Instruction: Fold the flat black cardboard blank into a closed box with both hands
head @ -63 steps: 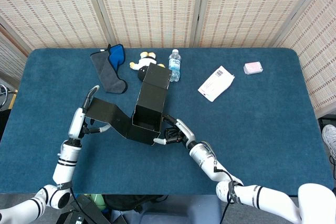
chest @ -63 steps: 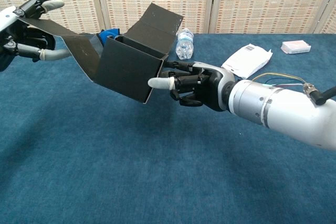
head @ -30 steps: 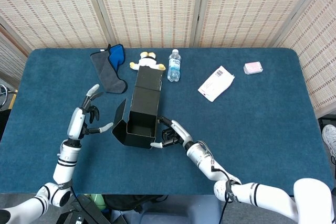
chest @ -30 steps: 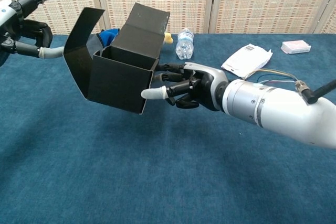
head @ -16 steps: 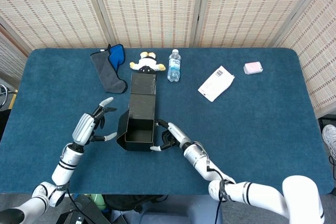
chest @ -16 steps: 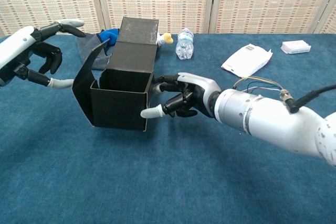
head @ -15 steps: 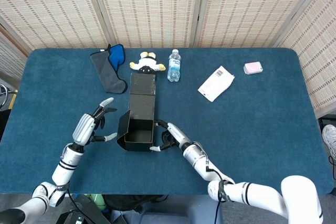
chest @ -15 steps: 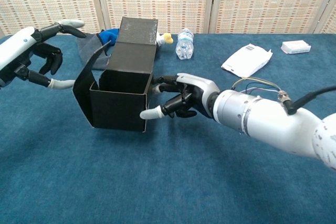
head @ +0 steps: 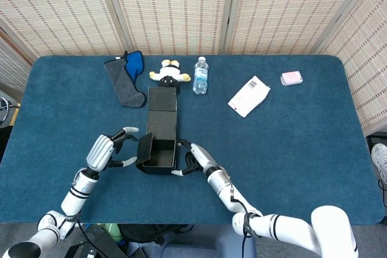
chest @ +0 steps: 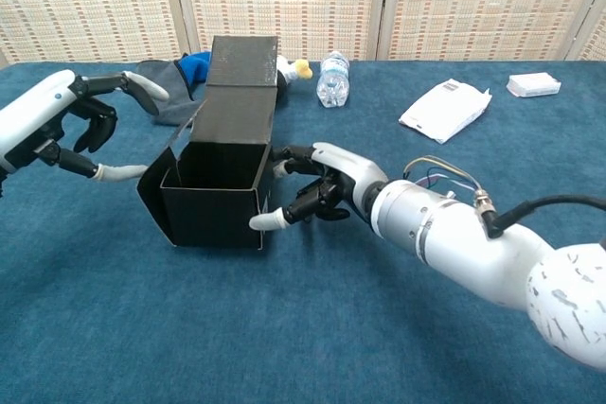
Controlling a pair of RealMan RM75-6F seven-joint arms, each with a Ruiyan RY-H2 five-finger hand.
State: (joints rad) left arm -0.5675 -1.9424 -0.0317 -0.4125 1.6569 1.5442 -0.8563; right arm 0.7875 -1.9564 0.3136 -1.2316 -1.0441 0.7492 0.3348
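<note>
The black cardboard box (chest: pixel 216 198) stands on the blue table (head: pixel 290 149) with its top open. Its long lid flap (chest: pixel 241 68) rises behind it, and a side flap (chest: pixel 156 177) angles out to the left. In the head view the box (head: pixel 158 155) sits front and centre. My right hand (chest: pixel 317 191) grips the box's right wall, thumb on the front right corner and fingers against the side; in the head view the right hand (head: pixel 192 160) is just right of the box. My left hand (chest: pixel 80 125) hovers beside the left flap with fingers spread, holding nothing; from the head camera the left hand (head: pixel 106 149) shows left of the box.
Along the far side lie a grey and blue cloth (head: pixel 127 74), a small plush toy (head: pixel 169 72), a water bottle (head: pixel 200 75), a white packet (head: pixel 248 95) and a pink box (head: pixel 291 78). The lid flap reaches back close to the plush toy.
The box came down onto the table and turned upright. My left hand let go of the left flap, which swung in, and dropped low beside it. My right hand stayed on the right wall.
</note>
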